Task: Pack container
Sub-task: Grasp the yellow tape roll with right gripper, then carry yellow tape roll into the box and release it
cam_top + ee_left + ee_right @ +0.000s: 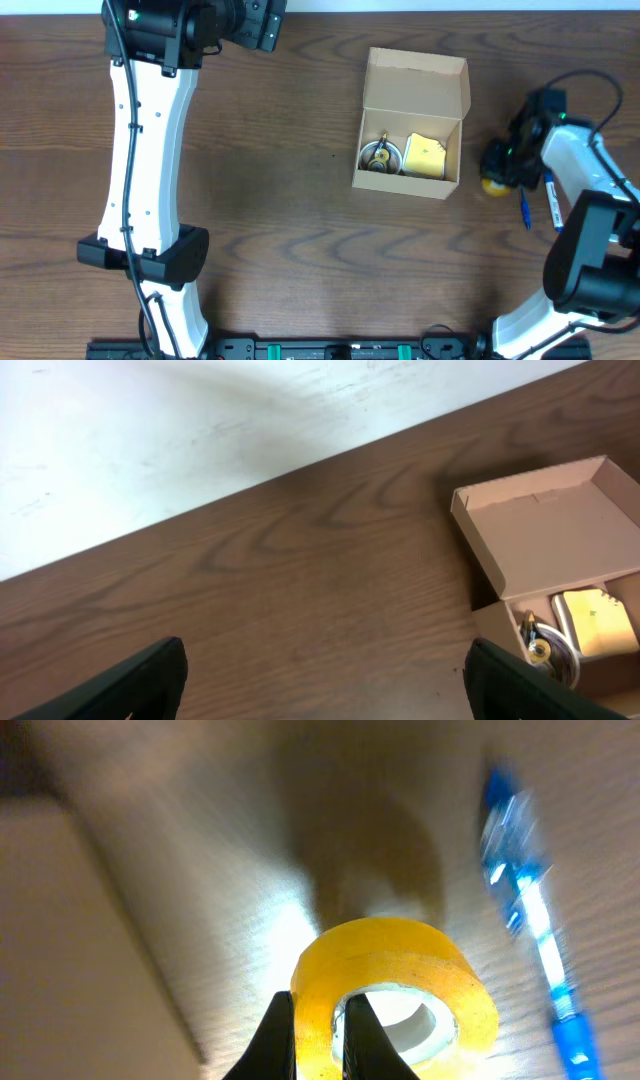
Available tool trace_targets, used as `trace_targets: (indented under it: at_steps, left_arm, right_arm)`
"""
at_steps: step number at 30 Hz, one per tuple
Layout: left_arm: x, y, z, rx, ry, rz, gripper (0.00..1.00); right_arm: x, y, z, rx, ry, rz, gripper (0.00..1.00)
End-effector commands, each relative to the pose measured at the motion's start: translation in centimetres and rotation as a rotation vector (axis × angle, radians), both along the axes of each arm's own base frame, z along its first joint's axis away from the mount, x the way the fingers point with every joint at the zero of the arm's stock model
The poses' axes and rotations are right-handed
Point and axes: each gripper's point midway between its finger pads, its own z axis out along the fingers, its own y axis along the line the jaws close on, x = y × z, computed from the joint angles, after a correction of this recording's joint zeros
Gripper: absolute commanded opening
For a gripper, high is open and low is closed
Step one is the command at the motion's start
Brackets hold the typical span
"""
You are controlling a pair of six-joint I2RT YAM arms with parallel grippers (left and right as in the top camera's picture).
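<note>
Right gripper [318,1012] clamped on yellow tape roll [400,955], blue pen [535,935] beside, left gripper [325,675] wide apart, container [415,85] open overhead

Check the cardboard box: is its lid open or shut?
Open. The box has its flap folded back, and a roll and a pale yellow pad show inside.

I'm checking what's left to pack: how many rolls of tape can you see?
2. A yellow roll sits right of the box, pinched by the right fingers; a second roll lies inside the box. More could be hidden.
</note>
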Motion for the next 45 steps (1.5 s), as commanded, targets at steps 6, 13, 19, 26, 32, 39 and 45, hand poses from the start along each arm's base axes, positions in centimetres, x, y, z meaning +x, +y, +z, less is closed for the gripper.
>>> trace_targets:
  at_steps: [6,13,19,26,32,39,45]
  left_arm:
    - [-0.5,0.1,1.1,-0.010,-0.025,-0.013,0.89]
    - [-0.4,0.0,1.3,-0.012,-0.032,-0.014,0.88]
    - [-0.4,0.0,1.3,-0.011,-0.032,-0.013,0.84]
    - [-0.4,0.1,1.2,-0.010,-0.027,-0.013,0.83]
    - [-0.6,0.1,1.0,-0.007,-0.018,-0.012,0.82]
    - [-0.6,0.3,0.9,-0.007,-0.014,-0.010,0.80]
    - [-0.6,0.3,0.9,-0.015,-0.010,-0.002,0.80]
  right_arm:
    - [5.8,-2.0,9.4,-0.097,-0.177,0.083,0.06]
    - [6.9,1.5,13.7,-0.082,-0.223,0.204,0.08]
    - [6.7,7.9,14.8,-0.069,-0.224,0.382,0.08]
    - [4.0,13.2,14.1,-0.102,-0.138,0.559,0.09]
    - [1.0,14.9,12.2,-0.087,-0.024,0.595,0.09]
    - [-2.0,14.1,5.6,-0.072,0.104,0.587,0.11]
    - [-3.1,14.1,3.6,-0.053,0.135,0.584,0.11]
